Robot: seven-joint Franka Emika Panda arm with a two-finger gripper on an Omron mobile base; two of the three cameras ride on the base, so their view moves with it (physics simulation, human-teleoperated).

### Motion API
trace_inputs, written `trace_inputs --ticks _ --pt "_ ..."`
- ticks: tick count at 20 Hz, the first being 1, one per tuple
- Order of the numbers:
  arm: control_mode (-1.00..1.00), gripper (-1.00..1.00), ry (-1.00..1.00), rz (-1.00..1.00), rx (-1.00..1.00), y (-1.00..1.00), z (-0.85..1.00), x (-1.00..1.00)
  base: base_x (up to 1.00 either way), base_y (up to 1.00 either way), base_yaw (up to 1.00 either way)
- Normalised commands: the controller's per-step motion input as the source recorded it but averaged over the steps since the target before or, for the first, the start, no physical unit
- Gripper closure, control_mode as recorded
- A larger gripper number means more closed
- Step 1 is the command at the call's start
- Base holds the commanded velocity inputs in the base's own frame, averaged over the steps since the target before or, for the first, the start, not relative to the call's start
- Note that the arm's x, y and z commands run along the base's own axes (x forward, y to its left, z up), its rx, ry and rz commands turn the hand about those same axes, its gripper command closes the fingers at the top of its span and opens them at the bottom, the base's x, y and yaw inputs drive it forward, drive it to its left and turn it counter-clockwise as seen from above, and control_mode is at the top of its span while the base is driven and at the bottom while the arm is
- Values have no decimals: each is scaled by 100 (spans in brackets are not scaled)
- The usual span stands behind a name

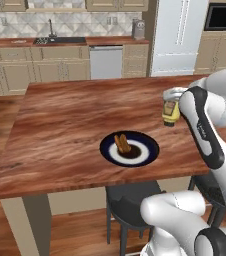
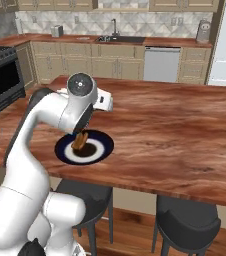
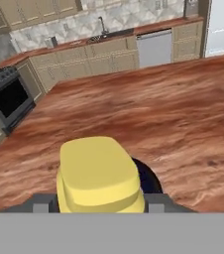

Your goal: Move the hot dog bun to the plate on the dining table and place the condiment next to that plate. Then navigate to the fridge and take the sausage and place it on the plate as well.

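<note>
Golden-brown hot dog bun (image 1: 122, 144) already on round dark-blue plate w/ white ring (image 1: 144, 156) on reddish wood dining table (image 1: 70, 120); gripper (image 1: 171, 111) fingers clamped on yellow condiment bottle (image 1: 170, 113), held above table right of plate; bottle set-down & fridge sausage left.

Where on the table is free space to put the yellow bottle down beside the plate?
The table is bare wood left of the plate, behind it toward the far edge, and to its right. The bun covers part of the plate's middle. The gripper holds the bottle above the right side.
</note>
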Motion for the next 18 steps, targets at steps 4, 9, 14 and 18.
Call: trace_inputs --ticks 4,9,14,18 --pt "-100 100 -16 0 0 -56 -73 46 0 0 0" --pt "-100 100 -20 0 -2 -21 -80 46 0 0 0" --pt "-100 100 -2 0 0 -35 -67 62 0 0 0" --pt "-100 100 0 0 0 -46 -49 50 0 0 0"
